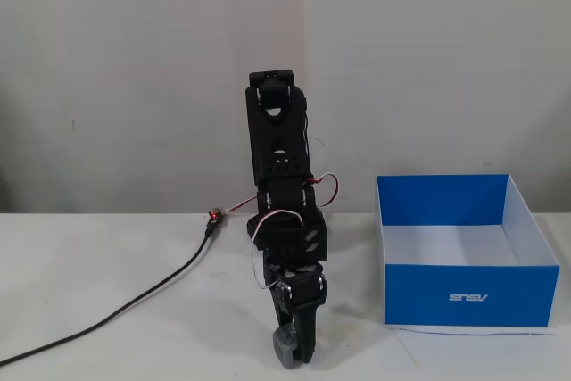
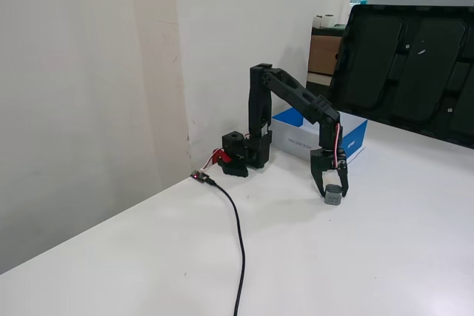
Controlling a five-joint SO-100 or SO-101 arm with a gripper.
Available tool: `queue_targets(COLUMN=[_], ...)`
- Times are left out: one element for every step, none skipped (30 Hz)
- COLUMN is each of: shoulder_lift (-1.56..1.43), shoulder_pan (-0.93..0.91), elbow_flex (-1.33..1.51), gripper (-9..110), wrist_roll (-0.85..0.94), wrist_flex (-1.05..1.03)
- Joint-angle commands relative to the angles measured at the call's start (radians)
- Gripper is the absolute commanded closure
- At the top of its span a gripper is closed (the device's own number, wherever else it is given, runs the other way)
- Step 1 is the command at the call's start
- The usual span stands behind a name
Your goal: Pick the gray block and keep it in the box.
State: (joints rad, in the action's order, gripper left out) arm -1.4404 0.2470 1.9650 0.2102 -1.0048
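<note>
The gray block (image 1: 284, 346) sits on the white table near its front edge, partly hidden by a black finger. My gripper (image 1: 295, 354) has come down over it, jaws open. In the other fixed view the fingers (image 2: 320, 186) stand on either side of the gray block (image 2: 334, 197), with small gaps, and the gripper (image 2: 332, 192) is not closed on it. The blue box (image 1: 468, 296), white inside, stands open to the right of the block. From the side, only part of the box (image 2: 356, 137) shows behind the arm.
A black cable (image 1: 134, 305) runs from a small board with a red light (image 1: 214, 216) to the left front edge; it also crosses the table (image 2: 238, 242). The arm's base (image 2: 244, 155) stands by the wall. A large black panel (image 2: 415, 57) leans at the far right.
</note>
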Motion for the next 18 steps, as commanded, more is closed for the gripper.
queue_targets(shoulder_lift=[-0.014,-0.012,-0.009,-0.003,0.006,0.012,0.015,0.017,0.017,0.015,0.009,0.0,-0.011,-0.025,-0.043,-0.064,-0.086,-0.106], shoulder_pan=[-0.006,-0.006,-0.006,-0.006,-0.006,-0.006,-0.008,-0.009,-0.009,-0.009,-0.012,-0.012,-0.011,-0.009,-0.003,0.005,0.014,0.028], elbow_flex=[-0.081,-0.083,-0.086,-0.092,-0.098,-0.103,-0.103,-0.103,-0.104,-0.109,-0.117,-0.13,-0.149,-0.172,-0.195,-0.219,-0.244,-0.273], gripper=[86,87,90,95,99,100,100,101,101,101,101,101,101,101,101,101,101,101], wrist_roll=[0.006,0.006,0.011,0.012,0.012,0.012,0.012,0.012,0.012,0.011,0.006,0.005,0.003,0.002,0.0,0.0,0.0,-0.003], wrist_flex=[0.011,0.011,0.012,0.012,0.008,0.008,0.008,0.009,0.012,0.012,0.008,-0.008,-0.032,-0.06,-0.089,-0.115,-0.144,-0.178])
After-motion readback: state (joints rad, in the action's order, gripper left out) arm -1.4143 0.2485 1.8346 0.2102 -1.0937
